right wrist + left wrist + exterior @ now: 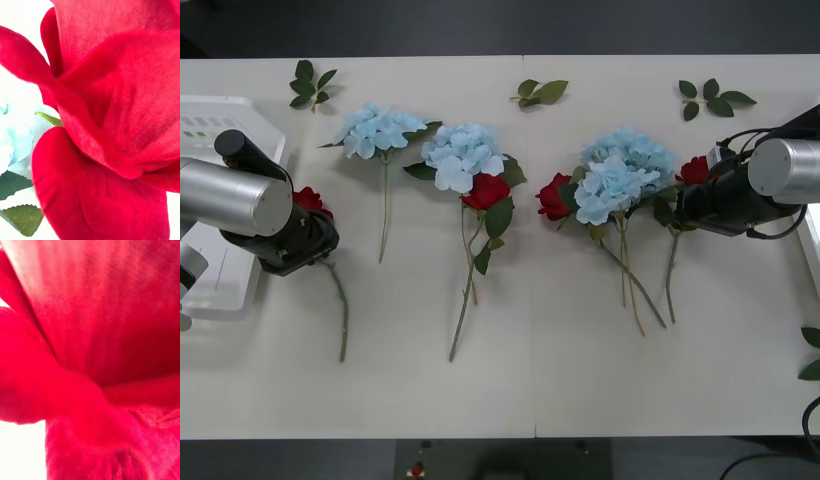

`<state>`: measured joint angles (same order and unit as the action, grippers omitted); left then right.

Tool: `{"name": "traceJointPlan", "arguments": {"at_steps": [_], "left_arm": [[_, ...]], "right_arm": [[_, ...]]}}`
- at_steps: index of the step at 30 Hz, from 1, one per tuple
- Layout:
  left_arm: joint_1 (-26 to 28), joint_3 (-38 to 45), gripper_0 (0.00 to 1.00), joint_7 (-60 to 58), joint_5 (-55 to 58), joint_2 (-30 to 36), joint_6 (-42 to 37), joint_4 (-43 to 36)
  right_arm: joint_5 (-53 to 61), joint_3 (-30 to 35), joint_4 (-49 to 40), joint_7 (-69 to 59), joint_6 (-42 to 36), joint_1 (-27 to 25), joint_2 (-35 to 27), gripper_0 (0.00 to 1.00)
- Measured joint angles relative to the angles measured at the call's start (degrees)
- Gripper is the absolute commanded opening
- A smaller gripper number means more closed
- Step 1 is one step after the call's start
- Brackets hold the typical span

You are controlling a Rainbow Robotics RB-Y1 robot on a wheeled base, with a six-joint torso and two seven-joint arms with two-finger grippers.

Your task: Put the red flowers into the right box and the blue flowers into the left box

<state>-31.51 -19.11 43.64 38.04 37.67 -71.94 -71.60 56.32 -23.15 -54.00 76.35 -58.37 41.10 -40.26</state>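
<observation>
White surface (510, 390) holds flowers. Left gripper (308, 232) is at a red rose (311, 201) near the left edge; right gripper (692, 198) at another rose (694, 169) by the right edge. I cannot tell how the jaws stand. Best pinch each stem just under the bloom.

Silver cylindrical forearms, black wrists (cabled at right)

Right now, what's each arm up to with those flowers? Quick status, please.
Left gripper down at a red rose beside the left box. Right gripper at the far-right rose. Fingers hidden. Blue flowers still on table.
</observation>
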Motion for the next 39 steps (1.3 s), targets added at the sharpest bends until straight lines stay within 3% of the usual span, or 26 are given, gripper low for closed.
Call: {"name": "traceJointPlan", "arguments": {"at_steps": [7,15,22,32,39], "left_arm": [[0.0,0.0,0.0,0.0,0.0,0.0,0.0,0.0],[-0.39,0.02,0.0,0.0,-1.2,0.0,-0.38,-0.96],[-0.47,6.07,0.0,2.5,-5.01,-0.05,-12.28,-11.17],[-0.47,22.65,0.0,15.56,-6.02,-3.6,-27.65,-24.47],[-0.47,27.12,0.0,26.8,-4.74,-6.64,-30.38,-32.68]], "right_arm": [[0.19,0.0,0.0,1.79,0.73,0.09,-0.25,0.0],[7.19,0.0,0.0,18.5,-3.11,2.34,-6.26,0.0],[10.29,-0.02,0.03,32.47,-5.64,6.76,-14.56,0.0],[-3.72,-0.02,0.1,42.96,-3.5,10.49,-19.48,0.0],[-16.17,-0.02,0.15,43.0,2.31,9.02,-19.48,0.0]]}}
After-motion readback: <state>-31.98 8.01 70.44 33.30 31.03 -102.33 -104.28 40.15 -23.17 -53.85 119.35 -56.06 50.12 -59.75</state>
